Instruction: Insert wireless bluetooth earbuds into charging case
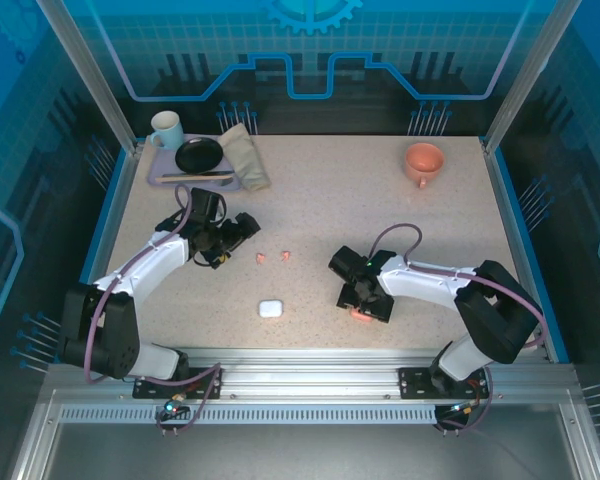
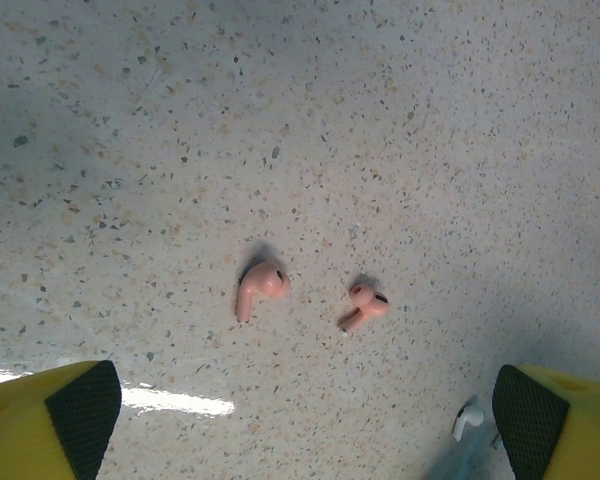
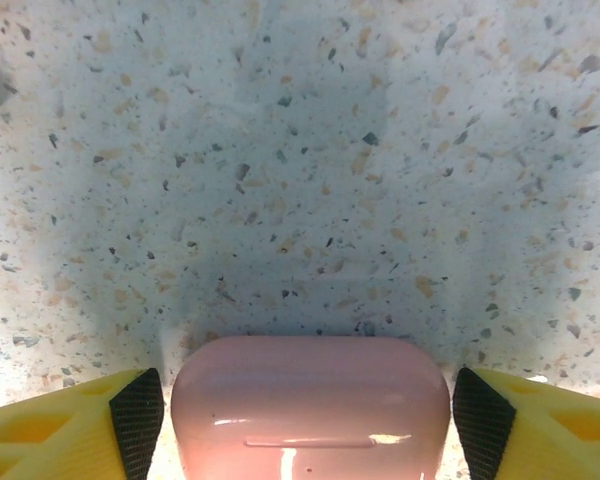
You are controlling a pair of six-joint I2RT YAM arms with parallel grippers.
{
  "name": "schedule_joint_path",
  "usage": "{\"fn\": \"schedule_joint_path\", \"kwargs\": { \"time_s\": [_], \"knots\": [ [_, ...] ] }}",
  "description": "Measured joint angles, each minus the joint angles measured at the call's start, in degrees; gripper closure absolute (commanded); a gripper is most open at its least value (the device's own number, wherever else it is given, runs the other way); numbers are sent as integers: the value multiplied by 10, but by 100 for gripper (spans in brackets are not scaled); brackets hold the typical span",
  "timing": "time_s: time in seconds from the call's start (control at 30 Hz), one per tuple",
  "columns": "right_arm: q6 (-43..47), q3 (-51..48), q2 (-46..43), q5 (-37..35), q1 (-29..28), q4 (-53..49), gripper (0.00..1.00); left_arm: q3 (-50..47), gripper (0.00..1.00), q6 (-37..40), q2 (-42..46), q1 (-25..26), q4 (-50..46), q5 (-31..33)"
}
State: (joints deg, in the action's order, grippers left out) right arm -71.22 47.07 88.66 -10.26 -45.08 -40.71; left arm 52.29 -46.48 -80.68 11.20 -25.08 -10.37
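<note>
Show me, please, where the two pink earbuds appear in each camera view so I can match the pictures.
Top external: the pink earbuds lie side by side mid-table, above the white charging case in the frame.
Left wrist: the pair sits centre frame, ahead of the left fingers.
Right wrist: this camera looks at the pink charging case between the right fingers.
Shared landmark: the speckled tabletop.
</note>
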Motion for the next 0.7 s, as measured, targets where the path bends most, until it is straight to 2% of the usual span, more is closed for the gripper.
{"fn": "schedule_joint_path", "kwargs": {
  "time_s": [0.3, 0.57, 0.7],
  "knots": [
    [-6, -14, -4, 2, 0, 12, 36, 5, 1, 0, 0, 5, 0, 0],
    [-1, -26, -19, 2, 0, 22, 57, 5, 1, 0, 0, 8, 0, 0],
    [16, -31, -32, 6, 0, 27, 59, 6, 1, 1, 0, 8, 0, 0]
  ]
}}
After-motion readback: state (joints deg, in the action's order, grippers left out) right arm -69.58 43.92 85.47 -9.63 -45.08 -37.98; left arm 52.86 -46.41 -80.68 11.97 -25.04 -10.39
